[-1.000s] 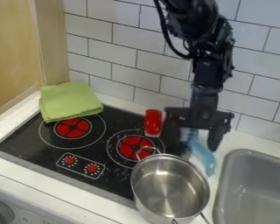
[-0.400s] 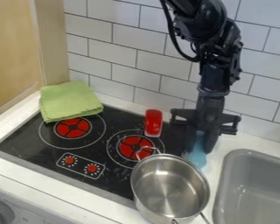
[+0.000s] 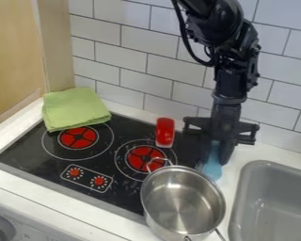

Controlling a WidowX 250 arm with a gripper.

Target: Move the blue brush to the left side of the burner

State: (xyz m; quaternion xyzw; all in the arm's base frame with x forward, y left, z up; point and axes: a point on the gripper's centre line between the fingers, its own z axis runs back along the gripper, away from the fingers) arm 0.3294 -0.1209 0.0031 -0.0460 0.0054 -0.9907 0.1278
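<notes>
At the far left of the camera view rises a pale wooden panel (image 3: pixel 15 56), and below it, in the near corner, a grey round knob (image 3: pixel 1 229) sits on the white stove front (image 3: pixel 36 223). Next comes a folded lime-green cloth (image 3: pixel 75 108), lying over the back left corner of the black glass cooktop (image 3: pixel 27 153). Just in front of the cloth is a red round burner (image 3: pixel 77 138) ringed by a thin pale circle, and nearer the front edge a pale-outlined control panel (image 3: pixel 85 184) bears two small red dials. To the right lies a second red burner (image 3: pixel 145 158), with a glossy red rounded object (image 3: pixel 165 132) close behind it. A shiny silver metal pot (image 3: pixel 181 200) stands at the cooktop's front right corner, with one loop handle (image 3: pixel 158 162) reaching over the edge of the second burner. Behind the pot, the black two-finger gripper (image 3: pixel 219 153) hangs down from the black arm (image 3: pixel 232 66) in front of the white tiled wall (image 3: pixel 137 66). Its jaws are drawn in, pinching the light blue brush (image 3: pixel 212 165), which shows between and below them, right of the second burner and just behind the pot's rim. Farthest right, a grey sink (image 3: pixel 275 188) is set into the white countertop (image 3: pixel 247 153).
</notes>
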